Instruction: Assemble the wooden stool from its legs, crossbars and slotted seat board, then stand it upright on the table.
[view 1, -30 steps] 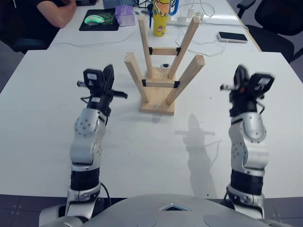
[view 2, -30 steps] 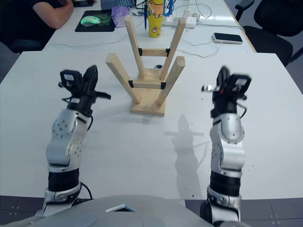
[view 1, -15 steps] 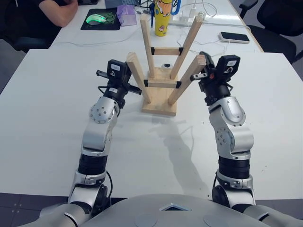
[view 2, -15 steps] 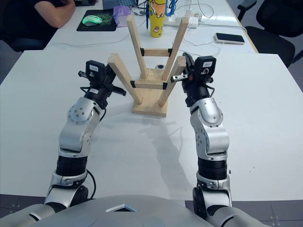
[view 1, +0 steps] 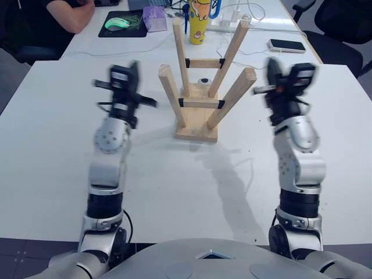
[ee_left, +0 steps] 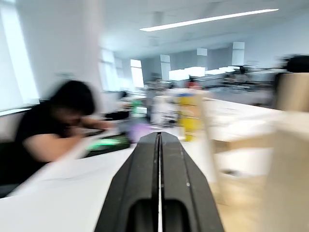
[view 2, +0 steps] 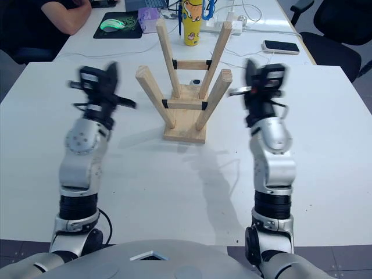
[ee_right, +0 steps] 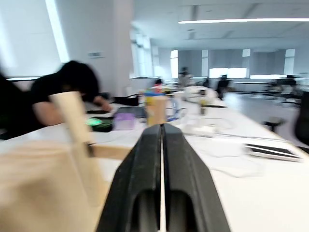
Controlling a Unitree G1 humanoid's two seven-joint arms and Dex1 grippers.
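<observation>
The wooden stool (view 1: 196,129) stands upside down mid-table, seat board flat on the white table (view 1: 58,151), its legs (view 1: 172,93) splayed upward and joined by crossbars (view 1: 200,103) with black brackets. My left gripper (view 1: 135,77) hovers left of the stool, a short gap from the near left leg, fingers (ee_left: 145,164) pressed together and holding nothing. My right gripper (view 1: 272,68) hovers to the right of the near right leg (view 1: 232,96), also apart from it, its fingers (ee_right: 147,150) shut and empty. The stool's legs appear blurred beside each gripper in the wrist views.
Behind the stool sit a yellow cup (view 1: 197,24), a purple box (view 1: 154,17), a green mouse on a black pad (view 1: 119,24), a phone (view 1: 286,45) and white cables (view 1: 256,55). A small black part (view 1: 203,80) lies just behind the seat board. Bare tabletop lies in front.
Half a second ago both grippers were close against the stool's outer legs; both have now swung outward, away from it. The stool has stayed in place.
</observation>
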